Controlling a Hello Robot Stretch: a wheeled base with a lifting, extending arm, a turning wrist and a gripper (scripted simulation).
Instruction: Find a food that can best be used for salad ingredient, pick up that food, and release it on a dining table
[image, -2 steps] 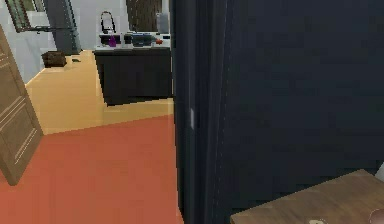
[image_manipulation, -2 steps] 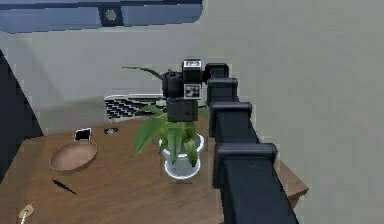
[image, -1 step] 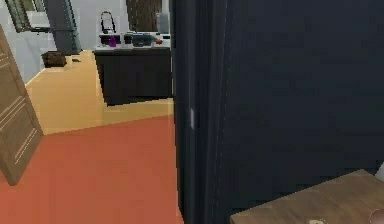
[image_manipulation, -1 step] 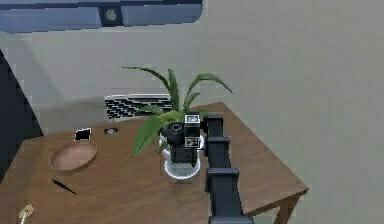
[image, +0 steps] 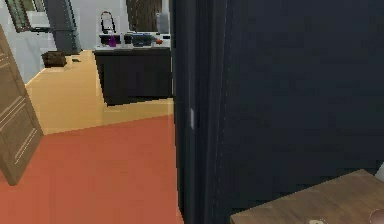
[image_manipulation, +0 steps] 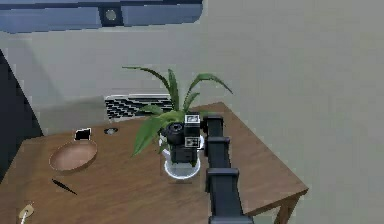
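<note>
My arm (image_manipulation: 222, 175) rises over a wooden table (image_manipulation: 265, 170) in the arm side view. The gripper (image_manipulation: 179, 142) sits in front of a green leafy plant (image_manipulation: 170, 95) in a white pot (image_manipulation: 181, 170), so I cannot tell whether it holds anything. On the table's left part lie a brown wooden bowl (image_manipulation: 73, 156), a small dark flat thing (image_manipulation: 83, 134), a small round thing (image_manipulation: 110, 130), a thin dark stick (image_manipulation: 64, 186) and a pale thing (image_manipulation: 26, 212) at the edge. No food shape can be made out among them.
In the forward view a dark wall (image: 280, 100) stands close on the right, with a wooden table corner (image: 335, 205) below it. Orange-red floor (image: 100, 170) leads to a dark counter (image: 135, 75) with small things on top. A wooden door (image: 15, 110) leans at the left.
</note>
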